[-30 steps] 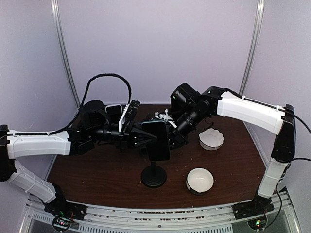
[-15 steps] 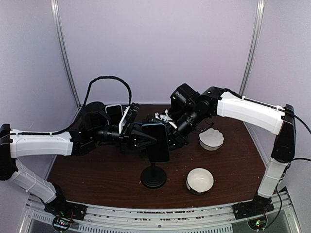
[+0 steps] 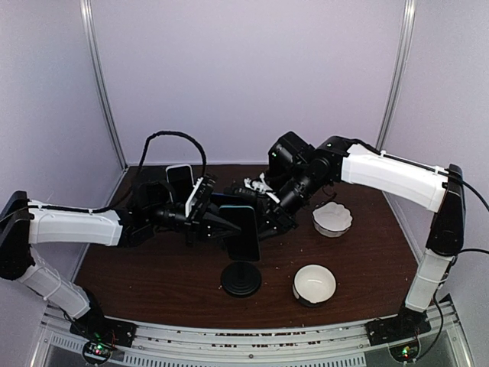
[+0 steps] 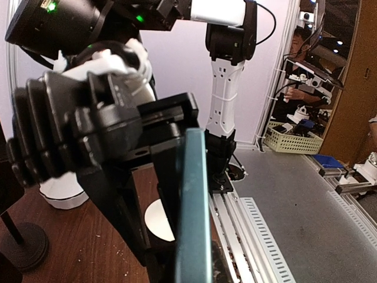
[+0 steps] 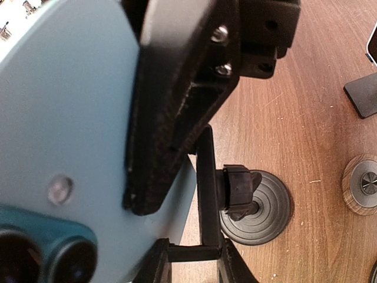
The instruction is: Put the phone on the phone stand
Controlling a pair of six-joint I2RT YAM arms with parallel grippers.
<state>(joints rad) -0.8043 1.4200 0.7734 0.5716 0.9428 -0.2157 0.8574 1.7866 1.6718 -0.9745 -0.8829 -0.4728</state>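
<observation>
Now light-blue slab phone (image 3: 243, 232) sits lower and further left than moments ago, hiding stem of black round-base phone stand (image 3: 241, 280). Grip: right jaws gripping phone stand; left jaws pinching phone. Likely seating in cradle (image 5: 205, 177), not released yet.

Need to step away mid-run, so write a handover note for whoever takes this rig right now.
Left gripper: shut on the phone, holding it at the stand.
Right gripper: shut on the phone stand, holding it steady.
Done: phone brought to the stand's cradle.
Left: confirm it sits in the cradle, open both grippers, back both arms away.
</observation>
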